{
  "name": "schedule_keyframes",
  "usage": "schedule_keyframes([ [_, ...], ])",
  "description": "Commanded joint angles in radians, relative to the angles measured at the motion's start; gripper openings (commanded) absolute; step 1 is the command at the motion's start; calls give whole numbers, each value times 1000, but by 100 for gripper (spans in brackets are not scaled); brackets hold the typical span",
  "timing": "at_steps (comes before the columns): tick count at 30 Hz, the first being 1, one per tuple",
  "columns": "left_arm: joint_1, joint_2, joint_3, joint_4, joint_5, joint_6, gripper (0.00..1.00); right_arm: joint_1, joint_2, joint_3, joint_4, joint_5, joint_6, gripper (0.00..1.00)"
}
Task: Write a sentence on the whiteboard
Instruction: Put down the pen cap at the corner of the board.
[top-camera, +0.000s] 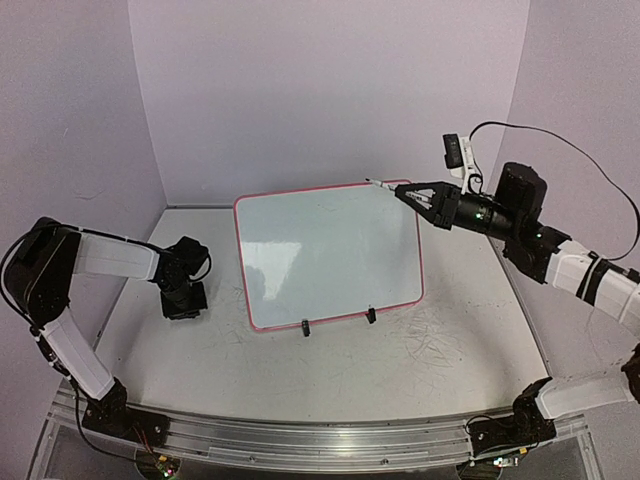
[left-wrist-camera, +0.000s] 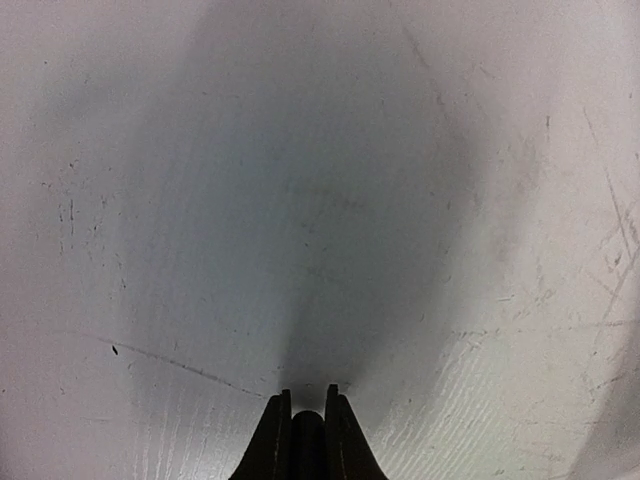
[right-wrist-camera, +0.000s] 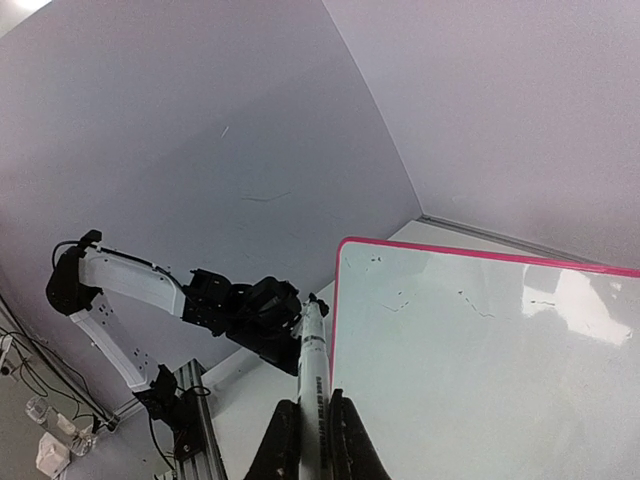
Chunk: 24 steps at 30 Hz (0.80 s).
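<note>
The whiteboard (top-camera: 330, 255) stands tilted back at the table's middle, white with a pink rim; the right wrist view shows its face (right-wrist-camera: 480, 370). The sentence is out of view: only a few faint dark specks mark the board. My right gripper (top-camera: 405, 192) hovers at the board's top right corner, shut on a white marker (top-camera: 385, 186) whose tip points left along the top rim. In the right wrist view the marker (right-wrist-camera: 313, 360) runs up from between the gripper (right-wrist-camera: 313, 398) fingers, just beside the board's edge. My left gripper (top-camera: 185, 300) rests low on the table left of the board, shut on a black marker cap.
Two black clip feet (top-camera: 305, 327) (top-camera: 370, 315) hold the board's lower rim. The scuffed white tabletop (left-wrist-camera: 450, 300) lies under the left gripper. Lilac walls close the back and sides. An aluminium rail (top-camera: 300, 440) runs along the near edge.
</note>
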Motion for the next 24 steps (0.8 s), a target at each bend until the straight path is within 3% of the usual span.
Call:
schedule_keyframes([
  [1, -5, 24, -9, -2, -33, 14, 12, 18, -47, -8, 39, 57, 0, 0],
  [11, -11, -42, -27, 6, -29, 8, 32, 28, -26, 7, 0, 68, -13, 0],
  [21, 2, -236, 98, -132, -39, 69, 58, 32, 32, 102, -222, 361, -133, 0],
  [24, 24, -304, 150, -165, -12, 101, 67, 41, 43, 118, -245, 381, -134, 0],
])
